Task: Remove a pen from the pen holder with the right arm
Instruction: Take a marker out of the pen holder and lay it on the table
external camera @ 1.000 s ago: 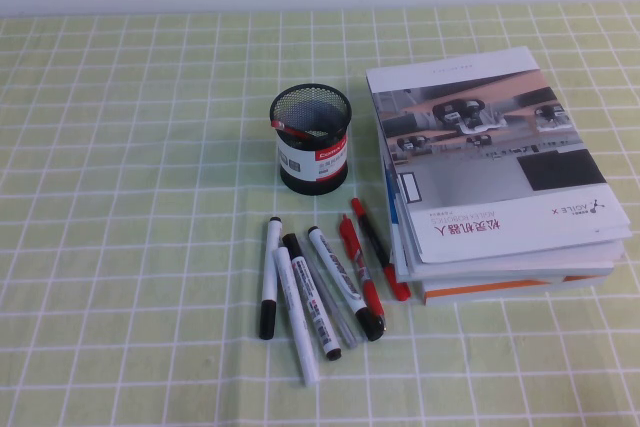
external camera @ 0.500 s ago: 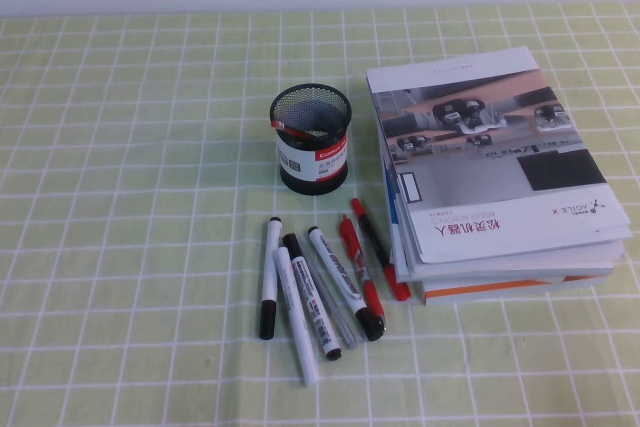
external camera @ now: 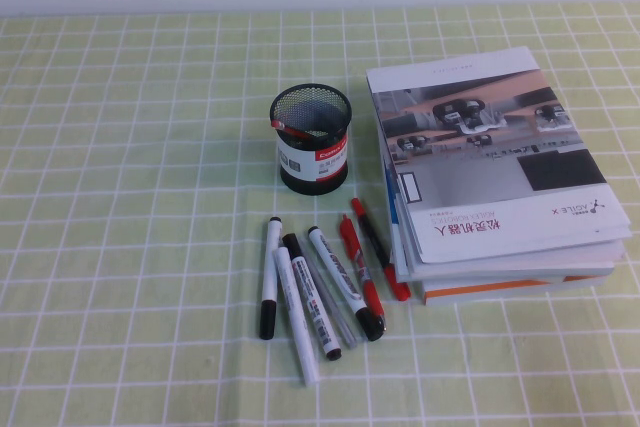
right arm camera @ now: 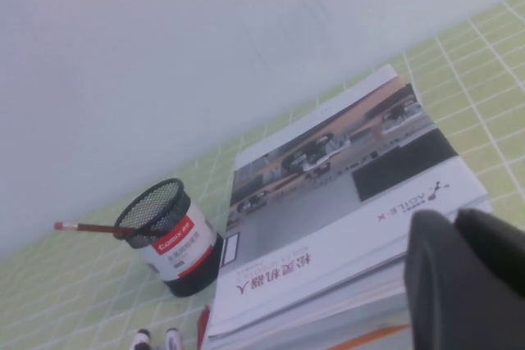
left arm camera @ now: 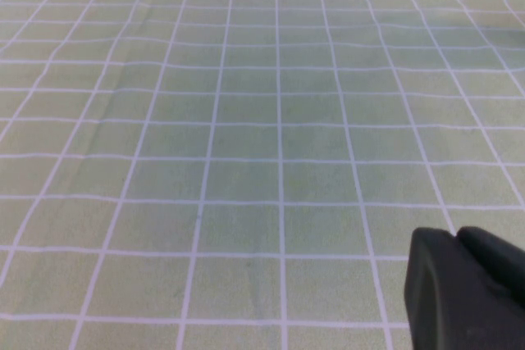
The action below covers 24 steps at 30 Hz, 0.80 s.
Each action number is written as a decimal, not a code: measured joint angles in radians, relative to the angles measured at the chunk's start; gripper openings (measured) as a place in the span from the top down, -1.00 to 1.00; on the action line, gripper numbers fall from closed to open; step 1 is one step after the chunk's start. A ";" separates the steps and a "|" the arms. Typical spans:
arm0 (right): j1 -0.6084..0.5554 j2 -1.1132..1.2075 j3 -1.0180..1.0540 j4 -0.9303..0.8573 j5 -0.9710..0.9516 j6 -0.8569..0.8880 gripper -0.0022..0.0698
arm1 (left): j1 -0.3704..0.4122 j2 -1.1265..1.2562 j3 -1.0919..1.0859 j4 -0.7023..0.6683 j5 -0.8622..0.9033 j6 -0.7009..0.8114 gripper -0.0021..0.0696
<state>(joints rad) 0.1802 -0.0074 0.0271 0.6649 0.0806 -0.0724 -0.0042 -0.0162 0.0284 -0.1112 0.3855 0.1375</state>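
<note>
A green checked tablecloth (external camera: 130,197) is spread over the whole table. On the robot's right side a stack of books (external camera: 490,167) is laid flat, topped by a brochure with a grey photographic cover.

Neither arm is seen in the high view. The right gripper (right arm camera: 456,227) is shown only by its own wrist camera, held in front of the stack of books and well apart from the holder; it is closed and nothing is gripped in it. The left gripper (left arm camera: 456,239) is held over bare tablecloth, and whether it is open or closed cannot be told.

A black mesh pen holder (external camera: 312,147) with a red and white label is stood upright near the middle of the table, just to the left of the books and not touching them.

In front of the holder a group of loose markers (external camera: 343,282) is laid on the cloth, some white with black caps and some red, the rightmost ones lying against the foot of the stack.

A single red pen (external camera: 290,130) is left in the holder, leaned against its left rim with one end sticking out past it.
</note>
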 joint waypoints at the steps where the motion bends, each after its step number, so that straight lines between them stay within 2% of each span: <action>1: 0.000 0.000 0.000 0.004 -0.002 0.000 0.97 | 0.000 0.000 0.000 0.000 0.000 0.000 0.96; 8: 0.000 0.000 0.000 0.028 0.006 0.000 0.97 | 0.000 0.000 0.000 0.000 0.000 0.000 0.96; 13: 0.000 0.028 -0.020 0.062 0.097 0.000 0.97 | 0.000 0.000 0.000 0.000 0.000 0.000 0.96; 24: 0.000 0.483 -0.351 -0.092 0.393 0.000 0.97 | 0.000 0.000 0.000 0.000 0.000 0.000 0.96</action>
<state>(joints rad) 0.1802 0.4751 -0.3239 0.5732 0.4740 -0.0724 -0.0042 -0.0162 0.0284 -0.1112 0.3855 0.1375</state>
